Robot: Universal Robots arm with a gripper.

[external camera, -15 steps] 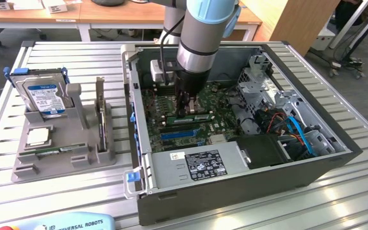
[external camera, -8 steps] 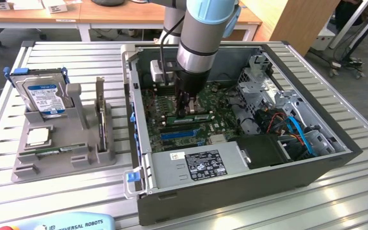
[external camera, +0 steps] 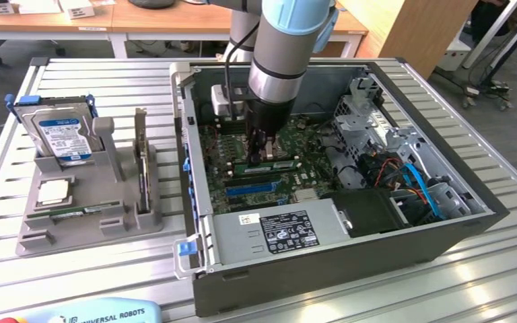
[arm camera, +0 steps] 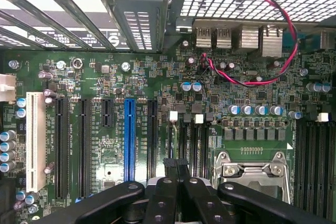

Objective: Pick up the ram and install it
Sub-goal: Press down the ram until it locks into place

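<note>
The ram (external camera: 277, 165), a green stick with a whitish label, stands on edge in a slot of the motherboard (external camera: 240, 145) inside the open PC case (external camera: 330, 259). My gripper (external camera: 258, 160) reaches straight down into the case, its tips at the ram's upper edge. In the wrist view the gripper (arm camera: 176, 163) is shut, its black fingers (arm camera: 163, 192) pressed together over the memory slots. A thin pale line (arm camera: 170, 135) runs from a white slot clip down under the tips, likely the ram's top edge. Whether the tips touch it I cannot tell.
A grey holder (external camera: 25, 232) to the exterior view's left carries a silver hard drive (external camera: 61, 134) with a blue label, a square CPU chip (external camera: 52, 192) and a green strip (external camera: 72, 212). The CPU socket (arm camera: 252, 170), a blue slot (arm camera: 129, 140) and a red-black cable (arm camera: 273, 72) are close by.
</note>
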